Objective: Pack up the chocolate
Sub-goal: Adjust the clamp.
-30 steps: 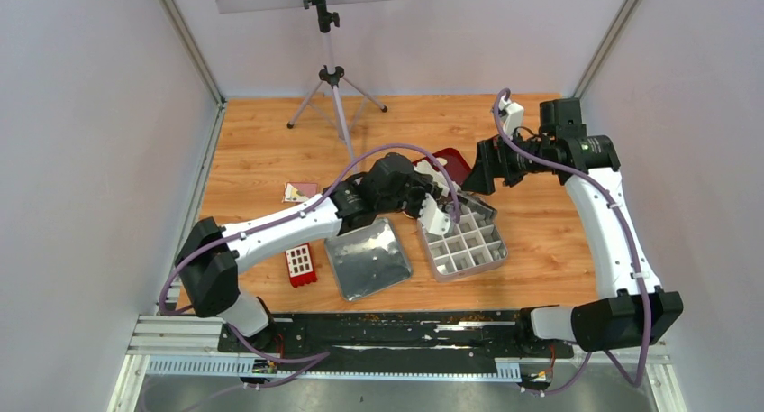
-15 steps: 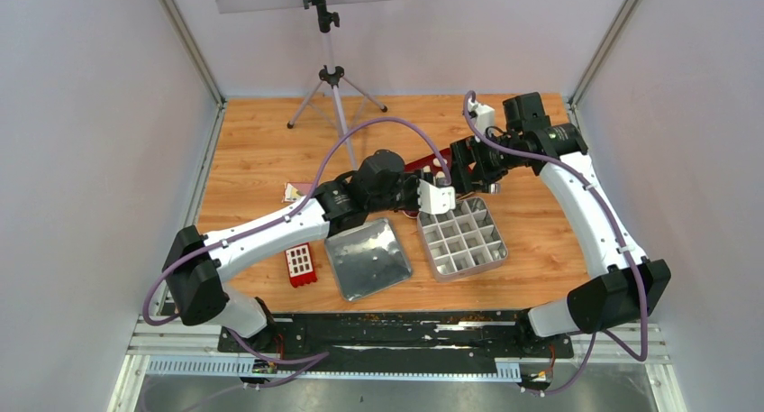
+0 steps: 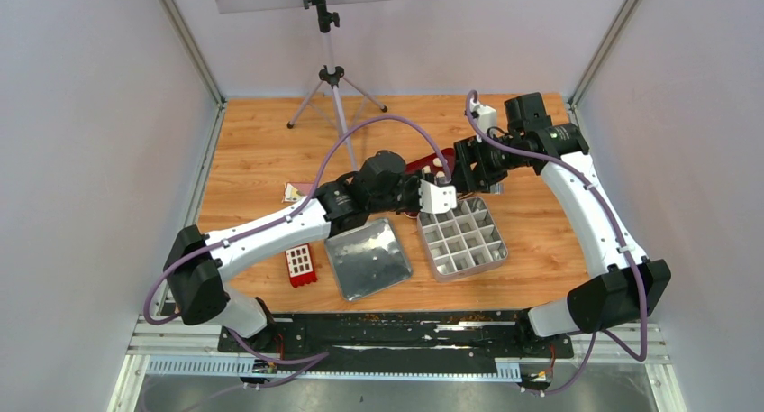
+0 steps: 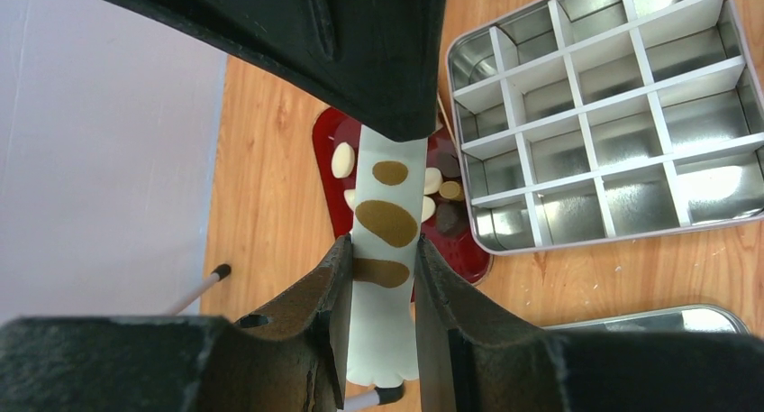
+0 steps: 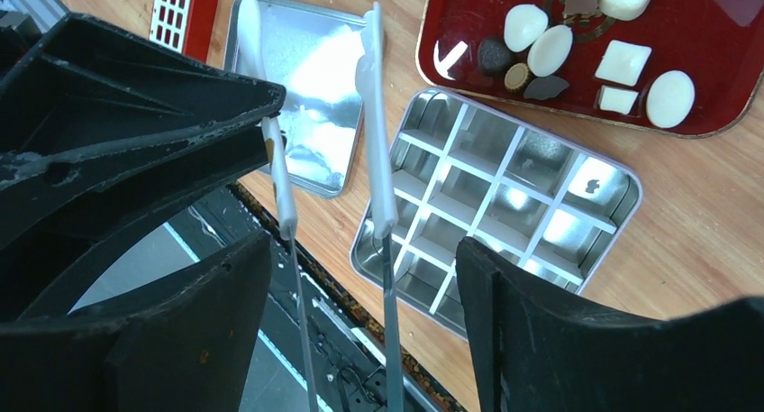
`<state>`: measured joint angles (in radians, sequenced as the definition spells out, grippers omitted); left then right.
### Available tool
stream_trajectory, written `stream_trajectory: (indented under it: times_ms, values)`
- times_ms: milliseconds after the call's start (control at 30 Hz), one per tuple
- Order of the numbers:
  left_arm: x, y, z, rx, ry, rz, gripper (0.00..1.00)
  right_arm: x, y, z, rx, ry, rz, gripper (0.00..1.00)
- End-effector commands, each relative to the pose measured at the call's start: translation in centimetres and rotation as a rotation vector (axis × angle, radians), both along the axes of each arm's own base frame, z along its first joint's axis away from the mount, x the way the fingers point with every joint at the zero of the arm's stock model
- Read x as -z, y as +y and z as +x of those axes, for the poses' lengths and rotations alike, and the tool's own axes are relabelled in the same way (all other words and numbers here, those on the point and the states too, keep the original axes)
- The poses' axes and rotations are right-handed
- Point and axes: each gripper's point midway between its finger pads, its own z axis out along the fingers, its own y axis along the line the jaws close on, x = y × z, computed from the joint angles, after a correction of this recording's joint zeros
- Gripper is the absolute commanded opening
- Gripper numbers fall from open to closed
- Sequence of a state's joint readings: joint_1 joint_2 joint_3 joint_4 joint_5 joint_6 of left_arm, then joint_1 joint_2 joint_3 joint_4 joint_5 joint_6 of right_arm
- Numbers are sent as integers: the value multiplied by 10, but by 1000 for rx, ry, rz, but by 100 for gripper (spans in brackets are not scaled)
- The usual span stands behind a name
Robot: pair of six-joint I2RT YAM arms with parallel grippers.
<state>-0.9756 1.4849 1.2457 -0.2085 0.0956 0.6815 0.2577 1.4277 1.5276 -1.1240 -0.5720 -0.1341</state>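
The chocolate [image 5: 550, 47], several cream-white and dark brown pieces, lies on a red tray [image 5: 721, 60] beside the divided metal tin [image 3: 462, 239]. It also shows in the left wrist view [image 4: 432, 191]. My left gripper [image 4: 383, 250] is shut on white tongs with brown spots [image 4: 387, 218], held above the tray's edge. In the top view it [image 3: 423, 182] sits just left of my right gripper [image 3: 464, 169]. My right gripper [image 5: 360, 245] is open, its jaws standing either side of the tongs' two arms [image 5: 377, 114].
The tin's compartments [image 5: 622, 187] hold nothing. Its flat lid [image 3: 368, 259] lies left of it. A small red block with white squares [image 3: 300, 263] sits further left, a small card [image 3: 297, 192] behind it. A tripod [image 3: 333, 87] stands at the back.
My right arm has swung left and closed in on the left gripper. My left gripper has barely moved from its place. Little has moved in the last half second.
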Motion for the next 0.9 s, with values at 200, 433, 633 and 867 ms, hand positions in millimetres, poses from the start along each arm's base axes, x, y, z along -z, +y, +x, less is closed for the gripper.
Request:
stream_trajectory:
  times_ms: [200, 433, 633, 867]
  values:
    - [-23, -14, 13, -14, -55, -69, 28, 0, -1, -18, -75, 21, -7, 73]
    - [-23, -16, 19, -20, -71, -75, 28, 6, 0, -20, -90, 54, -9, 61]
    - [-21, -18, 20, -19, -63, -80, 29, 6, 1, -15, -80, 47, -4, 47]
    - [-13, -5, 33, -117, -52, -86, 59, 5, 0, -5, -56, 6, -16, 35]
